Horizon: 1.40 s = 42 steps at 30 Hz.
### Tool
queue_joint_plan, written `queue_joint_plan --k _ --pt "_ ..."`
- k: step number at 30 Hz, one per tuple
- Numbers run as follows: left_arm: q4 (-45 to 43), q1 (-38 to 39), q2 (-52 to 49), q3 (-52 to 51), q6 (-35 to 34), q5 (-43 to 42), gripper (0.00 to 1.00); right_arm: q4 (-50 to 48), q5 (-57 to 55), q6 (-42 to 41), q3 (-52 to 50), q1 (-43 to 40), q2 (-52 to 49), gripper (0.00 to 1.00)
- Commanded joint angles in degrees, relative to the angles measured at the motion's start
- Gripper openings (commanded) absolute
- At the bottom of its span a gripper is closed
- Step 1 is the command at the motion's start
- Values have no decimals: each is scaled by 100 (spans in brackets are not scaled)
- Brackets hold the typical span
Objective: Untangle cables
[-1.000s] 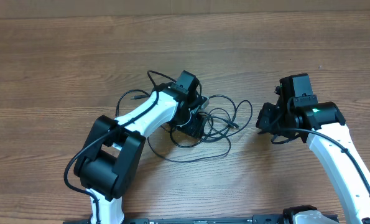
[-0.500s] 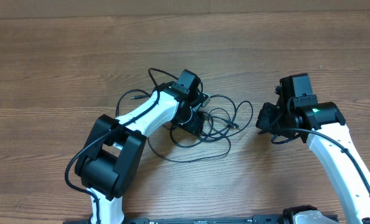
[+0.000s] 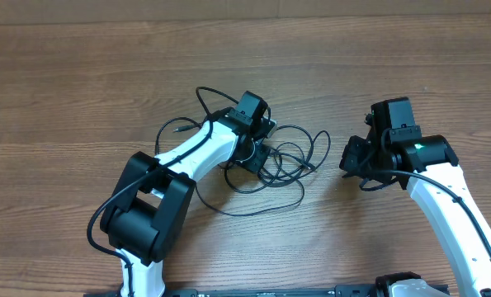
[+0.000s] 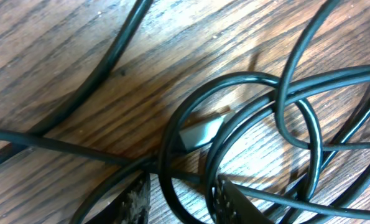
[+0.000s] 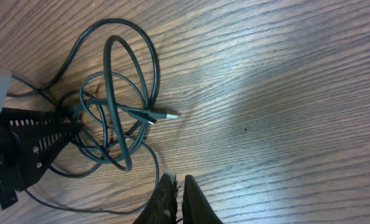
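Note:
A tangle of thin dark cables (image 3: 288,162) lies on the wooden table at centre. My left gripper (image 3: 256,155) is down in the tangle's left side. In the left wrist view its jaws (image 4: 178,202) stand apart with several cable strands (image 4: 166,155) running between them, and a silvery plug (image 4: 200,132) lies just ahead. My right gripper (image 3: 348,162) hovers right of the tangle, apart from it. In the right wrist view its fingers (image 5: 177,193) are pressed together and hold nothing; the cable loops (image 5: 113,87) and a USB plug (image 5: 165,116) lie ahead.
One cable end with a small plug (image 3: 177,129) trails out to the left of the tangle. A long loop (image 3: 253,210) sweeps toward the front. The left gripper's black body (image 5: 29,140) shows at the left of the right wrist view.
My left gripper has shifted slightly toward the far side within the tangle, and the nearby loops have shifted a little with it. The right arm has not moved.

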<state>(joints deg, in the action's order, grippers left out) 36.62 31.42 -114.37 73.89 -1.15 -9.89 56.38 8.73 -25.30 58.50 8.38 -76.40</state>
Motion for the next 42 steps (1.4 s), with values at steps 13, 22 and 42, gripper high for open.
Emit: queue_joint_plan --k 13,22,42 --pt "234 247 -136 24 378 -2 20 -28 -11 -20 109 0 -13 4" --pt "538 199 -68 203 350 -24 4 -26 -7 -20 109 0 -13 6" --pt "2494 199 577 2588 400 -380 4 -778 1545 22 109 2 -13 52"
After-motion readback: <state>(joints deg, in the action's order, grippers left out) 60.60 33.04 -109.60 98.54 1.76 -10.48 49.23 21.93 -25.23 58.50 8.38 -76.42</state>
